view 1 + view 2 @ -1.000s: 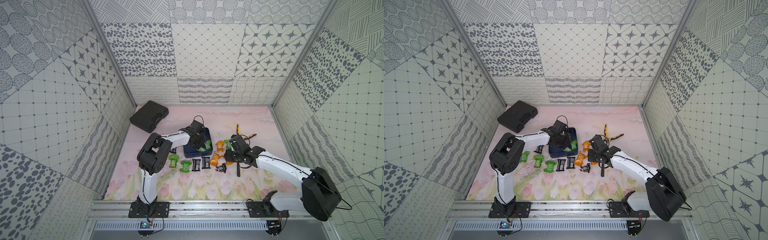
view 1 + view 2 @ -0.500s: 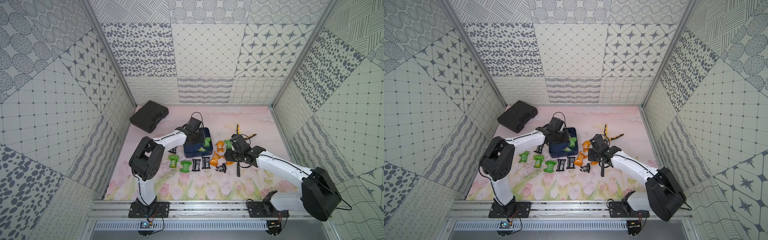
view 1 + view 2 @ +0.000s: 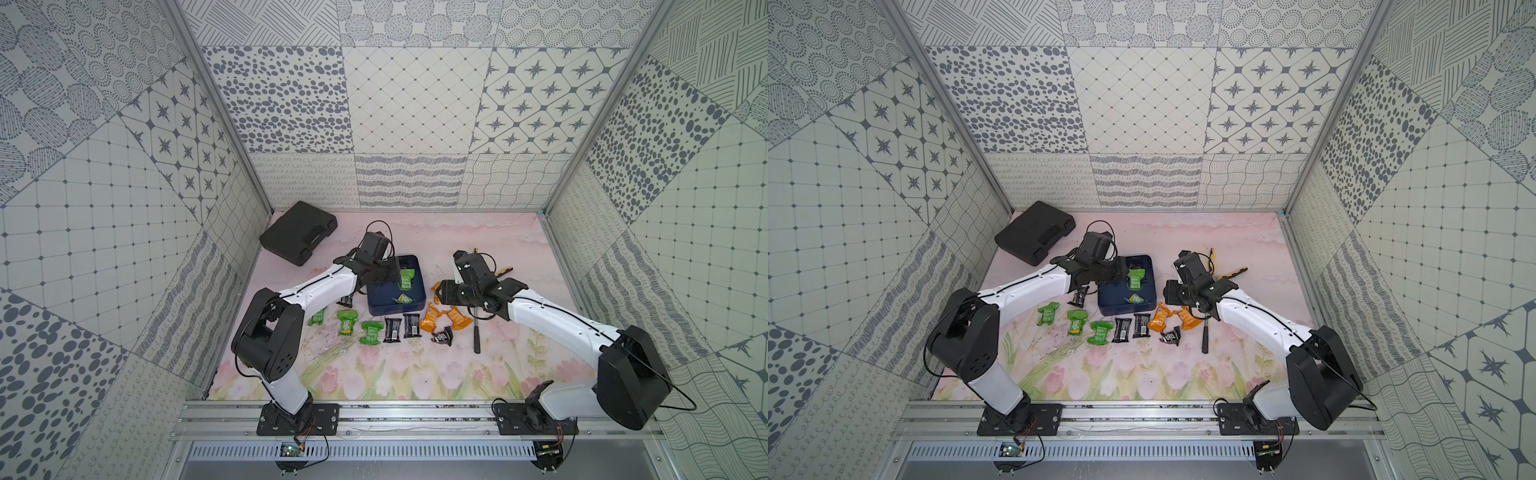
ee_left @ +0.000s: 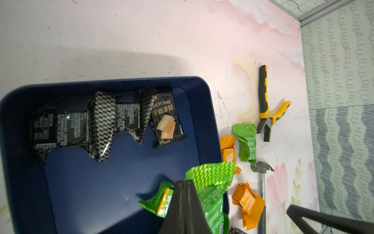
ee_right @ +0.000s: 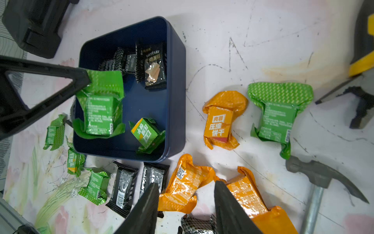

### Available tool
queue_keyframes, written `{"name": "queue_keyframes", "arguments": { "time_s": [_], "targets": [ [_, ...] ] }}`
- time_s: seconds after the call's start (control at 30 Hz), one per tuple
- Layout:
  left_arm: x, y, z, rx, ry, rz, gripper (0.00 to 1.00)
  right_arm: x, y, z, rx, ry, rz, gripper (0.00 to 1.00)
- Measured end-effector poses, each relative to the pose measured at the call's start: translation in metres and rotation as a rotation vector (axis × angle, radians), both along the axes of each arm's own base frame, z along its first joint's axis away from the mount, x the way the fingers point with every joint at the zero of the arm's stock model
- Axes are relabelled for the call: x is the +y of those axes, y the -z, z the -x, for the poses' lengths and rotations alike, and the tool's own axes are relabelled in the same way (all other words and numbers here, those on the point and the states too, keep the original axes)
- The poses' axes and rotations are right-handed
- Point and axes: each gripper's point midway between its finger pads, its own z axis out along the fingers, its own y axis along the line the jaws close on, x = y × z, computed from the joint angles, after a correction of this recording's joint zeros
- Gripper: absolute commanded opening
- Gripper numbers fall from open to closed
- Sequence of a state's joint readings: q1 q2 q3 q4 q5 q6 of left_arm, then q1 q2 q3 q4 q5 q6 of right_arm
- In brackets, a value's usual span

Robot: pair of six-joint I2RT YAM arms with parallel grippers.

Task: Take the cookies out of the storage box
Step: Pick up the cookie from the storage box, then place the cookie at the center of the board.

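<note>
The storage box (image 3: 394, 308), a dark navy tin, sits mid-table. My left gripper (image 4: 185, 182) is shut on the crinkled end of a green cookie packet (image 4: 212, 194), which hangs over the box's right half. In the box lie another green packet (image 5: 146, 133) and several black packets (image 4: 166, 119). In front of the box on the table are green (image 3: 345, 322), black (image 3: 392, 330) and orange (image 3: 430, 322) cookies. My right gripper (image 5: 186, 185) is open to the right of the box. It hovers over an orange packet (image 5: 185, 182) and holds nothing.
A black plastic case (image 3: 297, 237) lies at the back left. A hammer (image 5: 319, 178) lies by the orange packets, and yellow-handled pliers (image 4: 265, 105) lie behind my right arm. More orange and green packets (image 5: 278, 113) lie right of the box.
My left gripper, still shut on the green packet, has shifted slightly back and left, and that arm's elbow swung left. My right jaws have widened a little.
</note>
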State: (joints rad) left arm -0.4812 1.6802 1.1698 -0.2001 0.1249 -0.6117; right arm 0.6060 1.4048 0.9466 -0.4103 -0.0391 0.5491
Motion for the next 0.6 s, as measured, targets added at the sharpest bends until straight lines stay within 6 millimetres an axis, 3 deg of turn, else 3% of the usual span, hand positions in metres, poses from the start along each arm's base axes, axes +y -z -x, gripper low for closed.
{"name": "queue_keyframes", "arguments": {
  "time_s": [0.1,0.3,0.6],
  "targets": [
    [0.008,-0.01,0.013,-0.017,0.016,0.002,0.0,0.003,-0.003,-0.002,-0.006,-0.01,-0.01,0.48],
    [0.02,-0.018,0.058,-0.016,0.069,-0.013,0.0,0.007,-0.001,0.0,0.008,-0.027,-0.02,0.47],
    [-0.014,-0.002,0.159,-0.008,0.297,-0.07,0.0,0.009,0.006,0.006,0.033,-0.046,-0.03,0.47]
  ]
}}
